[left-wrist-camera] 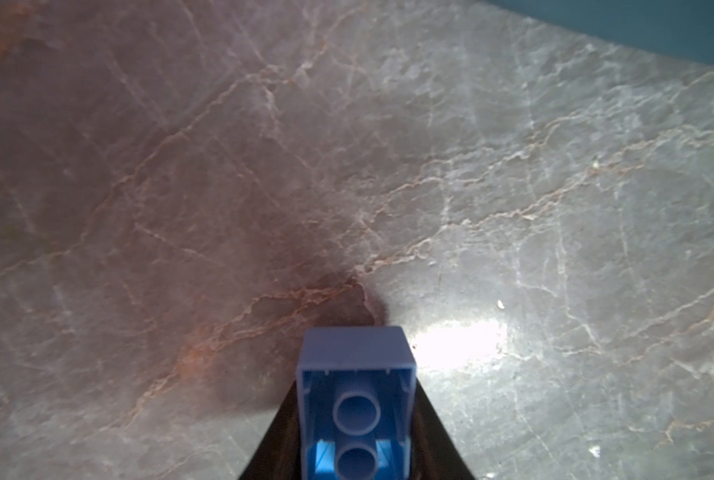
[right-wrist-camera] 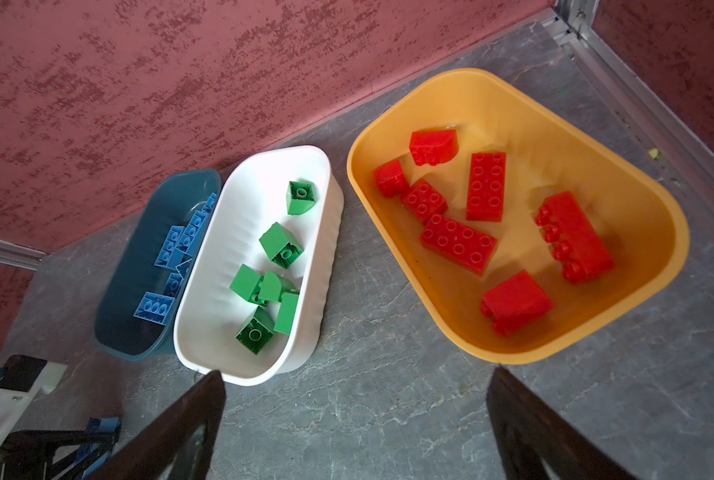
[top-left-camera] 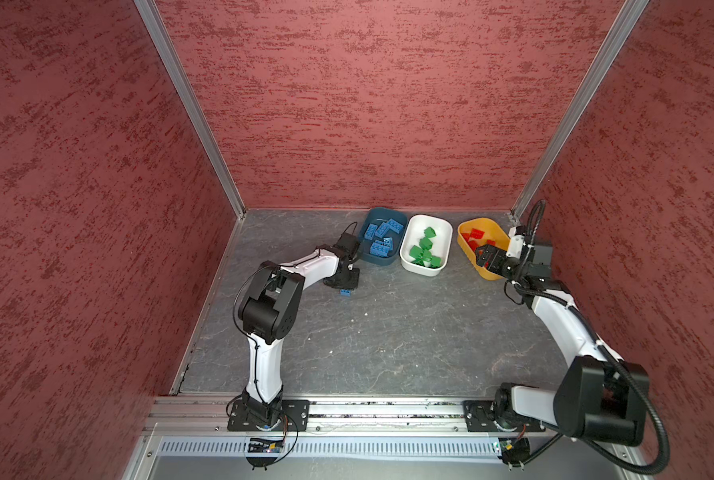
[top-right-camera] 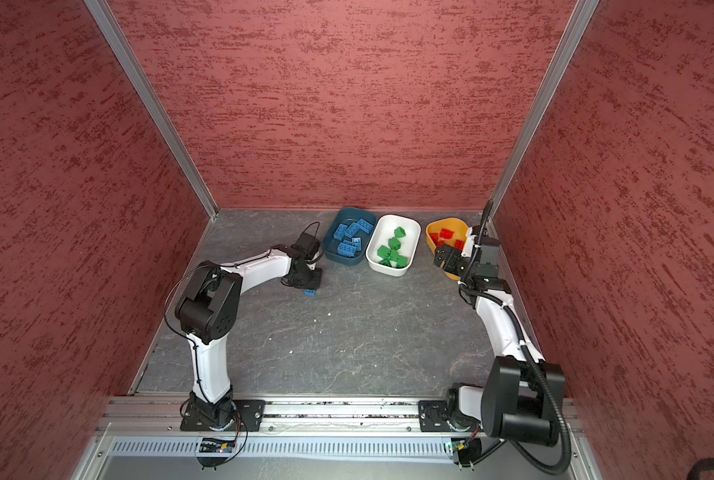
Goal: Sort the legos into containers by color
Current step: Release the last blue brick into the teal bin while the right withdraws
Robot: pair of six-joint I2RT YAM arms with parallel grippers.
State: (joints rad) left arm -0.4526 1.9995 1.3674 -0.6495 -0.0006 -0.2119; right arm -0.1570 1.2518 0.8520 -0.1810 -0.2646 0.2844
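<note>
**Workcell from above and from both wrists.** Your left gripper (top-left-camera: 344,285) stands low over the grey marbled table (top-left-camera: 388,332), just near of the teal tub (top-left-camera: 378,261) and slightly to its left. Its jaws are clamped on a single blue brick (left-wrist-camera: 355,365). In the left wrist view the dark fingers (left-wrist-camera: 430,444) press against the brick's two sides, and its hollow underside faces the camera. You cannot tell from these views whether the brick rests on the table or hangs just above it.

Your right gripper (top-left-camera: 485,257) hangs over the near end of the yellow tub (right-wrist-camera: 596,166). Its jaws are spread wide, and the right wrist view shows nothing between them.

The three tubs stand in a row along the far wall (top-left-camera: 368,124), right of centre. The teal tub is leftmost, with the white tub (right-wrist-camera: 205,324) hard against its right side. The yellow tub is farthest right, a little apart from the white one.

- **Teal tub:** it holds several blue bricks (top-left-camera: 382,239).
- **White tub:** it holds a handful of green bricks (right-wrist-camera: 281,245).
- **Yellow tub:** it holds seven red bricks (right-wrist-camera: 486,185), some oblong and some square.
</note>
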